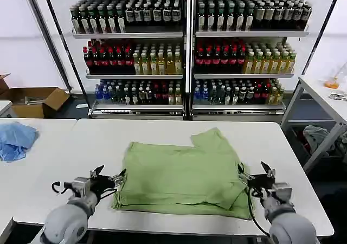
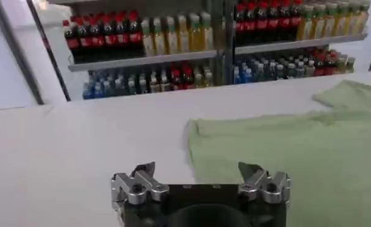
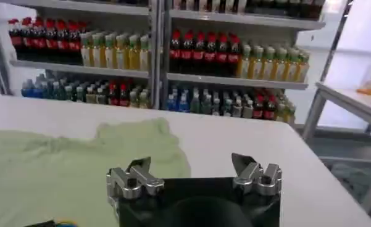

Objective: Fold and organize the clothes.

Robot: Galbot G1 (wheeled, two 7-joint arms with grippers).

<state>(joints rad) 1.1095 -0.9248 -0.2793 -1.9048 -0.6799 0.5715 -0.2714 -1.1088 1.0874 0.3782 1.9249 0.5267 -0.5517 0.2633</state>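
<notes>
Lying well left of the left gripper (image 1: 108,174), a light blue cloth (image 1: 15,139) sits apart. Between both wide-open, empty claws, the folded polo shirt (image 1: 181,173) covers the table (image 1: 282,146); the right gripper (image 1: 254,174) hovers at its right edge.

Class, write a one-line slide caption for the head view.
Green shirt lies partly folded on white table, open left gripper and right gripper flanking it.

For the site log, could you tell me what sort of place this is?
Probably a mock shop or test lab: drinks shelves stocked with bottles, a white table bearing a green shirt, and a cardboard box.
</notes>
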